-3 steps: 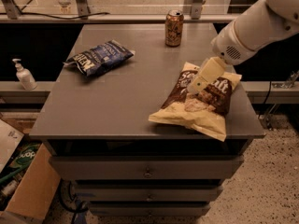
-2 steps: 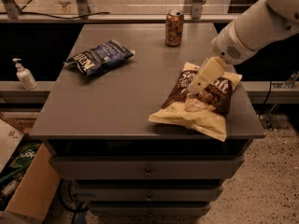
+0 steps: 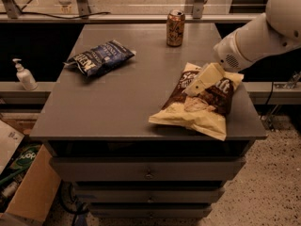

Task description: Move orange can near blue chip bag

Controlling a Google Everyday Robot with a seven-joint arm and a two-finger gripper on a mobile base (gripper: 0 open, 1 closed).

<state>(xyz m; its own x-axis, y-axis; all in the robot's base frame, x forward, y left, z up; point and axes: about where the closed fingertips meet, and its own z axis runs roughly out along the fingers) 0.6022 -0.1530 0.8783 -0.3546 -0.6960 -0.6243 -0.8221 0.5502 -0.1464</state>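
The orange can stands upright at the far edge of the grey table, right of centre. The blue chip bag lies flat at the table's far left. My gripper hangs over the brown-and-cream chip bag at the right side of the table. It is well to the near right of the can and far from the blue bag. It holds nothing that I can see. The white arm comes in from the upper right.
A soap pump bottle stands on a ledge left of the table. A cardboard box sits on the floor at the lower left. Drawers run under the table top. A rail with posts runs behind the table.
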